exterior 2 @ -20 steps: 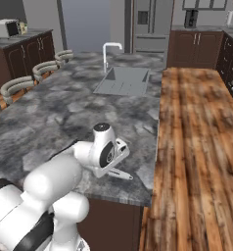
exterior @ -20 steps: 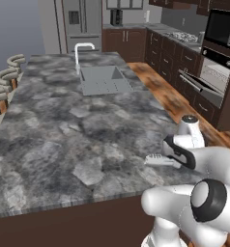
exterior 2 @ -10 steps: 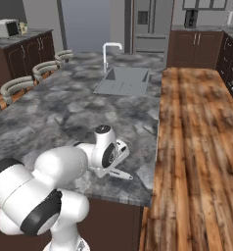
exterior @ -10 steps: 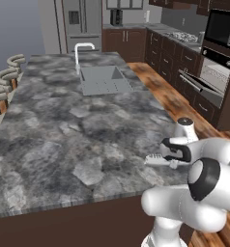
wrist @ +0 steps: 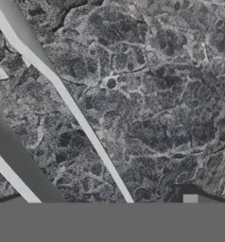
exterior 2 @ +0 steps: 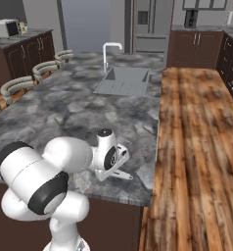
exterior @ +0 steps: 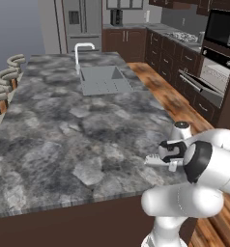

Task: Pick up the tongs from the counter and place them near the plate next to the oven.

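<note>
in the left base view the white arm fills the lower right of the frame, its hand reaching down to the near right corner of the counter (exterior: 64,125), and the gripper (exterior: 171,155) sits just right of centre, low in the frame, right over the tongs (exterior: 154,162), whose silvery tip pokes out to the left of the hand and lies flat on the mottled stone close to the counter's front edge; in the right base view the arm bulks in the lower left, with the tongs (exterior 2: 119,173) showing as a thin pale strip just below and to the right of the hand, near the counter's right edge where the wooden floor (exterior 2: 197,157) begins; in the hand view two long pale arms of the tongs (wrist: 72,108) run diagonally from the upper left down toward the bottom centre, spread apart from each other and lying on the stone; the jaws stand wide apart and have hold of nothing, one dark finger tip (wrist: 190,198) rising at the lower right of the hand view, clear of the metal; the sink (exterior: 105,79) with its arched tap (exterior: 82,53) is in the upper middle of the left base view, and the oven (exterior: 211,72) stands at the upper right edge in dark cabinetry
</note>
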Motion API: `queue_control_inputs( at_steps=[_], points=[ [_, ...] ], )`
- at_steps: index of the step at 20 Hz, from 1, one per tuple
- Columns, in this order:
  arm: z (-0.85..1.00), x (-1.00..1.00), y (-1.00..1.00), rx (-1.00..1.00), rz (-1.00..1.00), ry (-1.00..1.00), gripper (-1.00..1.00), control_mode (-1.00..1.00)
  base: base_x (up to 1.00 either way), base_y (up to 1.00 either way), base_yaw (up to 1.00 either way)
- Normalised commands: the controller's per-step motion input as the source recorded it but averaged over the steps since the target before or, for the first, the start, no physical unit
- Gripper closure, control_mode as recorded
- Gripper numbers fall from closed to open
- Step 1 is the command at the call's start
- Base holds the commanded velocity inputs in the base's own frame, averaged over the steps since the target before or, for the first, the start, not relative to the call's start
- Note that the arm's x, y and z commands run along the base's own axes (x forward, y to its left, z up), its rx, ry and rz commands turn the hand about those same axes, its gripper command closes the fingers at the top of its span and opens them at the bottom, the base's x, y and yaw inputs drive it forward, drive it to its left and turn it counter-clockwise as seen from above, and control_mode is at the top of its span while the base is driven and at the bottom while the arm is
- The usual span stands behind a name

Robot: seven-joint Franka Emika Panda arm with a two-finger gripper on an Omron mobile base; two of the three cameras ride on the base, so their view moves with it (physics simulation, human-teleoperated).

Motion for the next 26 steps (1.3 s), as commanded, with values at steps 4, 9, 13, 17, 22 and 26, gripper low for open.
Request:
queue_control_inputs(
  at_steps=[4, 9, 13, 17, 22, 26],
  points=[
    [-0.2, 0.0, 0.0, 0.02, 0.03, 0.0, -1.0, -1.0, 0.0, 0.0, 0.0],
    [-0.22, 0.0, 0.0, 0.04, 0.03, 0.0, -1.0, -1.0, 0.0, 0.0, 0.0],
    [-0.31, 0.0, 0.0, 0.07, 0.06, 0.01, 1.0, -1.0, 0.0, 0.0, 0.0],
    [-0.17, 0.0, 0.0, 0.04, 0.08, 0.0, 1.0, -1.0, 0.0, 0.0, 0.0],
    [-0.01, 0.0, 0.0, 0.01, 0.01, 0.0, 1.0, -1.0, 0.0, 0.0, 0.0],
    [0.41, -0.12, 0.01, -0.07, -0.03, -0.01, 1.0, -1.0, 0.0, 0.0, 0.0]
  ],
)
